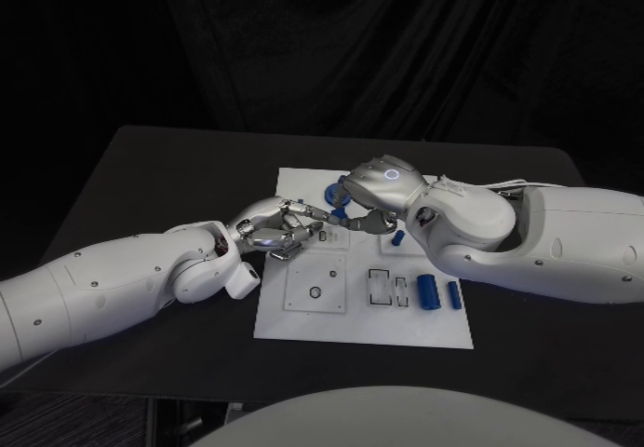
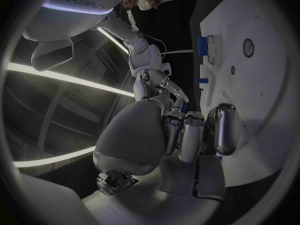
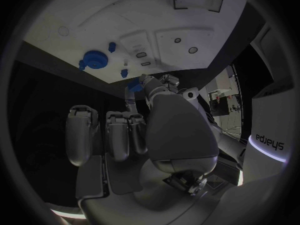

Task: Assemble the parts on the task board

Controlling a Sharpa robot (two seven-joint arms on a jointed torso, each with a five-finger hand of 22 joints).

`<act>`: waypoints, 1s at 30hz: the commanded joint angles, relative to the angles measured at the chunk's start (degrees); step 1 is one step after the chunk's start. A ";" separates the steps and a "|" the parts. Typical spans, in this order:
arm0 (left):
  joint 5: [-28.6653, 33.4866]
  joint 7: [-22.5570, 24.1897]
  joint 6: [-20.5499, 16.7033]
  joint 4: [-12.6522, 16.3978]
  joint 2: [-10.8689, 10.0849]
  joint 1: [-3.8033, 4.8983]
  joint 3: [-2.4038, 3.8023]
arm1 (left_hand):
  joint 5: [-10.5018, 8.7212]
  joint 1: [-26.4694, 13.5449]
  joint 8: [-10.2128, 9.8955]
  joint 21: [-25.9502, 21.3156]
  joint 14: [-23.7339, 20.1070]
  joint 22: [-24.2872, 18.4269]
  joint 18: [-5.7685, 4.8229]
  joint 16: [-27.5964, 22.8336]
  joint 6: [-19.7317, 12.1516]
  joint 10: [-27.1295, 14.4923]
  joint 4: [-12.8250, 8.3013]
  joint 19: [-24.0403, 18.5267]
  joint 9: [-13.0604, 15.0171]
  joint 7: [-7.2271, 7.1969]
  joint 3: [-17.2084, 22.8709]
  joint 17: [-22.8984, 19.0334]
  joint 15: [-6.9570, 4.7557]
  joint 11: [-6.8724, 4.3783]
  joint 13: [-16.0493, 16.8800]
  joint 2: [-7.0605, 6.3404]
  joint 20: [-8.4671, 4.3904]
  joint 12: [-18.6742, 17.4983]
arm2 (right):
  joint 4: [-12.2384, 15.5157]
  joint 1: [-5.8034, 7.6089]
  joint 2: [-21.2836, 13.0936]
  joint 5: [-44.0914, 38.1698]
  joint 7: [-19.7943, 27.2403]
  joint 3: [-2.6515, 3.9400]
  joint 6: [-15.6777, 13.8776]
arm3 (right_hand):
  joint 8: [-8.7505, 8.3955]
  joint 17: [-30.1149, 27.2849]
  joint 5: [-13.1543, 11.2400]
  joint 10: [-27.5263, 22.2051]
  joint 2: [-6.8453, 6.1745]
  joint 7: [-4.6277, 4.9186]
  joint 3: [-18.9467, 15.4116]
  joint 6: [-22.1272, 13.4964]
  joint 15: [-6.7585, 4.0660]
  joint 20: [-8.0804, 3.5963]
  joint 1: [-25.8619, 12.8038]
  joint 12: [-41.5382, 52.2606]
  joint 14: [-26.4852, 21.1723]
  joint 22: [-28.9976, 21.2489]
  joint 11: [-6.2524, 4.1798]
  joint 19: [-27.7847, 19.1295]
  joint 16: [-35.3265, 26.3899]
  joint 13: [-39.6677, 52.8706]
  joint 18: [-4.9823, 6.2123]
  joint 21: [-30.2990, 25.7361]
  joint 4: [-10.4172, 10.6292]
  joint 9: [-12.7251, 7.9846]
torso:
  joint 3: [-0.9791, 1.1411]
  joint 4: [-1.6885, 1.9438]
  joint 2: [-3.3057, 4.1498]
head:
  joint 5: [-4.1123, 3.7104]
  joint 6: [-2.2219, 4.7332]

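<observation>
Both hands meet over the board (image 1: 362,321) at about 11 o'clock from its centre. Left hand (image 1: 278,230) reaches in from 9 o'clock, fingers curled narrow, tips toward the right hand (image 1: 380,189); whether it holds anything, cannot tell. Right hand comes from 3 o'clock, fingers bent down; a small blue part (image 1: 358,223) sits at its fingertips, apparently pinched. Right wrist view adds a blue piece (image 3: 133,87) at the thumb tip, and a blue gear (image 3: 95,60) near the board edge. Head view alone gives two blue cylinders (image 1: 428,291) at 3 o'clock, lying flat. Left wrist view: blue parts (image 2: 201,46) along the board's far edge
</observation>
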 commanded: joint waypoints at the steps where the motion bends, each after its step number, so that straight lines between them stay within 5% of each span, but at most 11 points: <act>1: 0.00 1.94 0.18 0.02 -0.08 -0.12 0.04 | -0.19 -0.08 0.33 -0.07 6.16 4.10 -0.65 0.15 0.89 6.06 0.06 0.28 0.15 0.01 0.27 15.08 -0.45 -0.41 14.91 -0.37 -0.38 -0.07 | 0.10 0.05 -0.09 -0.20 0.85 0.03 0.37 | 0.17 15.08 0.20 5.96 0.51 -1.61 0.28 1.95 -0.24 -0.20 0.37 0.15 6.05 12.89 -0.05 2.70 0.17 15.10 0.27 0.17 0.12 6.19 | -0.06 0.10 -0.05 | -0.01 -0.01; 22: 0.00 3.22 0.03 -0.10 -0.67 -0.26 0.04 | -0.45 -0.43 0.77 0.03 6.16 4.54 -0.77 0.15 2.72 6.06 0.11 0.81 0.45 -0.06 0.13 15.08 -0.60 -0.52 14.91 -0.63 -0.55 -0.07 | -0.63 -0.07 0.00 -0.20 1.04 0.02 1.42 | 0.17 15.08 0.11 5.96 0.53 -1.60 0.35 1.96 -0.21 -0.17 0.47 0.15 6.05 12.89 -0.02 2.70 0.17 15.10 0.26 0.18 0.06 6.26 | -0.03 0.10 -0.02 | -0.06 -0.01; 30: 0.00 2.90 -0.10 -0.56 -0.35 -0.28 0.04 | -0.62 -0.60 0.31 -0.05 6.16 4.43 -0.73 0.15 1.00 6.06 0.12 0.59 0.21 -0.14 0.07 15.08 -0.67 -0.59 14.91 -0.78 -0.64 -0.07 | -0.64 -0.13 0.12 -0.20 1.37 0.02 1.54 | 0.18 15.08 0.09 5.96 0.55 -1.59 0.38 1.97 -0.19 -0.16 0.50 0.15 6.05 12.86 -0.01 2.65 0.17 15.10 0.29 0.06 0.04 6.29 | -0.03 0.06 -0.02 | -0.06 -0.01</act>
